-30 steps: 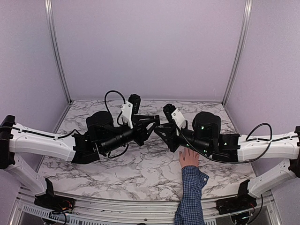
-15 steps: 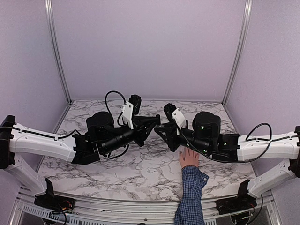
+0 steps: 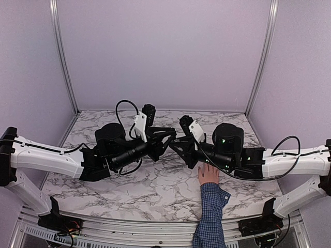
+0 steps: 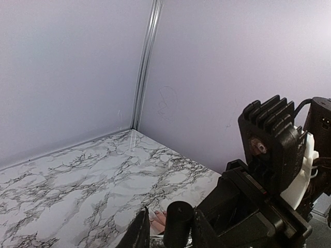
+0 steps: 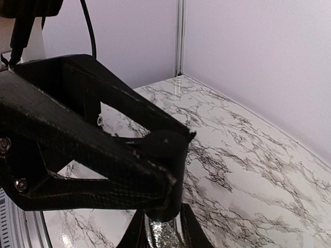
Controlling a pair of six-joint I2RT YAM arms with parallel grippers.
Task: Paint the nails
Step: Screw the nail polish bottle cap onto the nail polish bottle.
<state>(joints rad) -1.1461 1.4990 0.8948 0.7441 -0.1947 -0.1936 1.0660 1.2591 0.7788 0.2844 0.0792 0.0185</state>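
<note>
A pale hand (image 3: 208, 174) with a blue checked sleeve (image 3: 211, 217) lies flat on the marble table (image 3: 155, 188), partly under my right arm. Its nails (image 4: 157, 213) show as tiny fingertips in the left wrist view, between my jaws. Above the table's middle my two grippers meet tip to tip. My right gripper (image 5: 161, 226) is shut on a small glittery grey bottle (image 5: 163, 237). My left gripper (image 4: 170, 217) is partly open around that bottle's black cap (image 4: 178, 222). In the top view the left gripper (image 3: 172, 135) and right gripper (image 3: 177, 144) hide the bottle.
Lilac walls with metal corner posts (image 3: 62, 57) close in the table on three sides. The left arm's black forearm (image 3: 129, 152) and the right arm's black wrist (image 3: 227, 150) hang high over the table's middle. A metal rail (image 3: 129, 227) runs along the near edge.
Both grippers have stayed together at the bottle. The right gripper has edged slightly left; the hand has not moved.
</note>
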